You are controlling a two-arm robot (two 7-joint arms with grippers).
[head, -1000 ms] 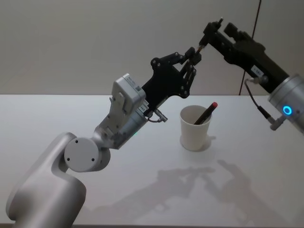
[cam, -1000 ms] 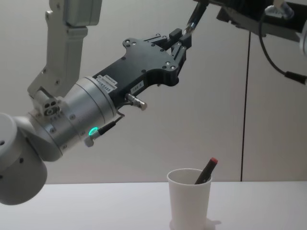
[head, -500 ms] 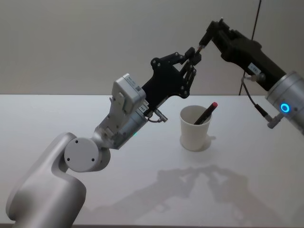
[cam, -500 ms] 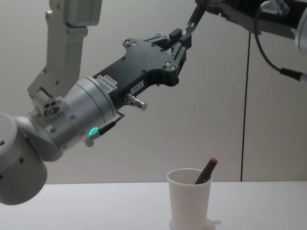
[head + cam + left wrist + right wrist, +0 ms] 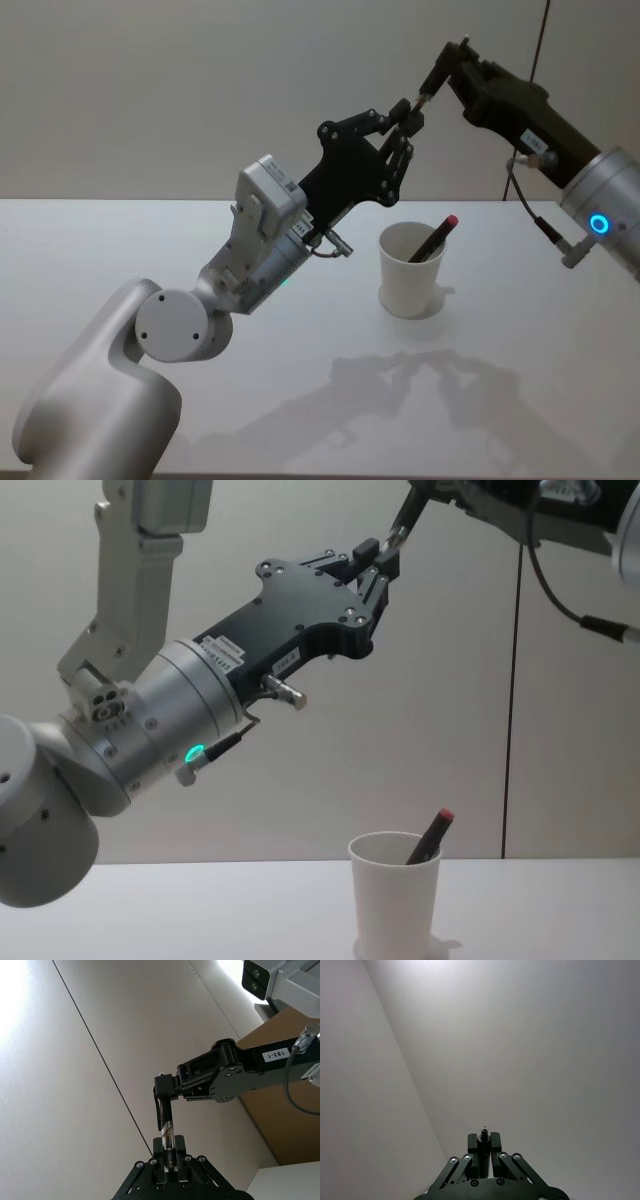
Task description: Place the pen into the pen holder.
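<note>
A thin dark pen (image 5: 424, 97) hangs high in the air, held at both ends. My left gripper (image 5: 407, 119) is shut on its lower end and my right gripper (image 5: 438, 76) is shut on its upper end. In the left wrist view the pen (image 5: 167, 1135) rises from my left gripper (image 5: 169, 1161) to the right gripper (image 5: 162, 1096). The right wrist view shows my right gripper (image 5: 483, 1146) shut around the pen's end (image 5: 483, 1130). The pen holder (image 5: 411, 272), a white paper cup, stands on the table almost straight below the held pen. The chest view shows the pen holder (image 5: 394, 900) too.
A second pen with a red cap (image 5: 437, 237) leans inside the cup, its top sticking out over the right rim (image 5: 431, 836). The white table (image 5: 330, 400) lies around the cup. A plain wall is behind.
My right arm has turned and shifted slightly at the wrist while the pen and my left gripper have stayed in place.
</note>
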